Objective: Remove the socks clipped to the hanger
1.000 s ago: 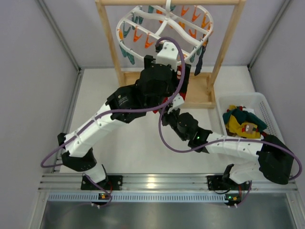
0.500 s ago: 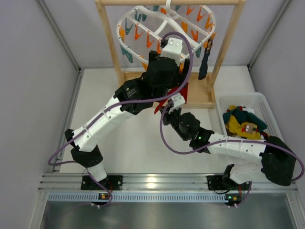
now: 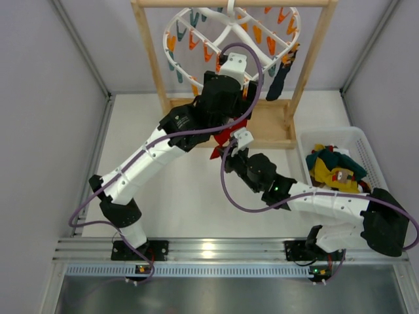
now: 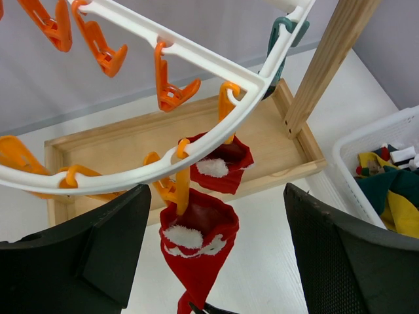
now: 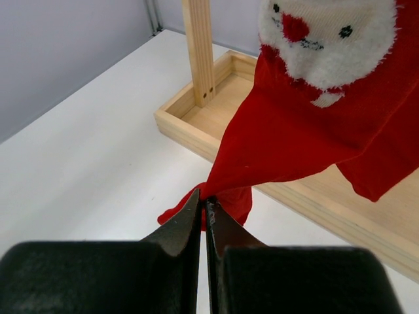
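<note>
Between the wide-apart fingers (image 4: 98,255) of your left gripper (image 4: 216,216) hang two red socks (image 4: 196,242). The hanger (image 4: 196,55) ring with its orange clips (image 4: 173,91) bars the way just above. The wooden post (image 4: 327,59) stands near on the right. Below, the stand's tray (image 4: 118,140) blocks, and the white table (image 3: 183,209) on its near side is open.

The wooden stand (image 3: 272,127) sits at the back of the tabletop (image 3: 190,196), with the hanger (image 4: 209,59) hung above its base tray. A front sock (image 4: 196,255) and a rear sock (image 4: 219,167) hang from the hanger's near rim (the front one's tip reaches out before the tray). The right claw (image 5: 203,206) pinches that tip. Right of the stand sits a basket (image 3: 370,157) with a pile of socks (image 3: 330,167) in it.
</note>
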